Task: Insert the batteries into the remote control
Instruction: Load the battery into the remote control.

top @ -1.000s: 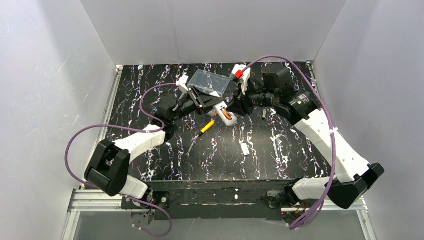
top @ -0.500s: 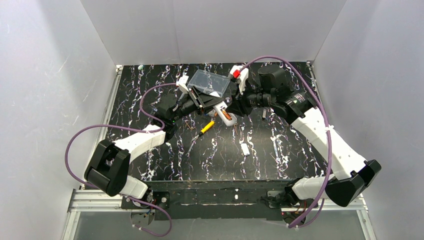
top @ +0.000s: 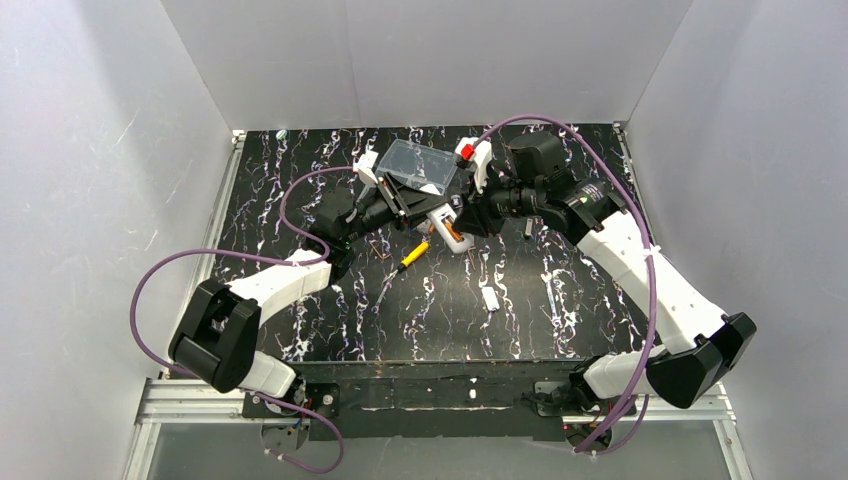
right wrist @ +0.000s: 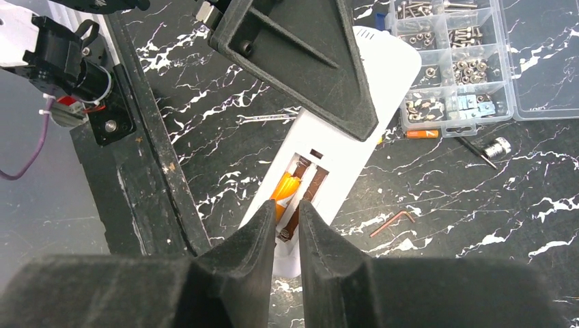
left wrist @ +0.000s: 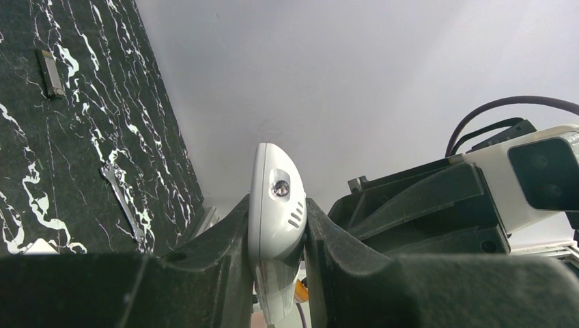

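My left gripper (top: 425,212) is shut on the white remote control (top: 447,224) and holds it above the table, back side up. In the left wrist view the remote (left wrist: 275,195) is clamped edge-on between my left gripper's (left wrist: 276,222) jaws. In the right wrist view the remote's (right wrist: 341,147) open compartment holds an orange battery (right wrist: 285,188) with an empty slot beside it. My right gripper (right wrist: 287,208) is shut to a narrow gap, its tips just over the compartment's near end, with nothing between them. It also shows in the top view (top: 460,212).
A clear compartmented box (top: 420,165) of screws stands behind the grippers, also in the right wrist view (right wrist: 464,68). A yellow-and-black screwdriver (top: 410,255), a small white plate (top: 490,298) and a copper hex key (right wrist: 392,222) lie on the black table.
My right arm has shifted left, bringing its gripper closer over the remote's compartment. The left arm and the remote have stayed in place.
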Motion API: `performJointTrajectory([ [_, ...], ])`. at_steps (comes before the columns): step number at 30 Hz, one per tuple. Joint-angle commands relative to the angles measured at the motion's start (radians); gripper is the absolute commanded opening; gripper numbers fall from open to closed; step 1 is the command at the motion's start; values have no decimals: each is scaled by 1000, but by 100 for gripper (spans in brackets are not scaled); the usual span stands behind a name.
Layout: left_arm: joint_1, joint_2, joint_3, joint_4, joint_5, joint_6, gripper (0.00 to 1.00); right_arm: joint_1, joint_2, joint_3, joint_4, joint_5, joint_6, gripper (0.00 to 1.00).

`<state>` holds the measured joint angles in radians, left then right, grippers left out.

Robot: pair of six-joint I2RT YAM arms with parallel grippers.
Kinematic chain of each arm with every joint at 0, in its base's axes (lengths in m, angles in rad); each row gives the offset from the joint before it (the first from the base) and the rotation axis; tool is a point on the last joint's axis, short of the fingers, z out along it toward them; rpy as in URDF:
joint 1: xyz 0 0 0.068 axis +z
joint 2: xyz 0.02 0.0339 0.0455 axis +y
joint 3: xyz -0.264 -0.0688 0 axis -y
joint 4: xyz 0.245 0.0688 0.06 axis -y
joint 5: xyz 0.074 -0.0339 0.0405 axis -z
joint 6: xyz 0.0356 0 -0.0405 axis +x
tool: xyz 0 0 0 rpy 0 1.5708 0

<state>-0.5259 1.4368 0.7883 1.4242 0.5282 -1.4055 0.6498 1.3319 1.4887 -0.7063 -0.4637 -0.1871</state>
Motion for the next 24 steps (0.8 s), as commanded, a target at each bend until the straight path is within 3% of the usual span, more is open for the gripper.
performJointTrajectory([
  [1, -5, -10, 32, 108, 29, -2, 0, 0, 13, 23, -26, -29, -9, 25],
  [16, -5, -6, 30, 106, 28, -3, 0, -1, 1, 35, 2, 13, 28, 24],
  [24, -5, 2, 37, 107, 35, -7, 0, 0, -44, 62, 33, -16, 4, 35],
])
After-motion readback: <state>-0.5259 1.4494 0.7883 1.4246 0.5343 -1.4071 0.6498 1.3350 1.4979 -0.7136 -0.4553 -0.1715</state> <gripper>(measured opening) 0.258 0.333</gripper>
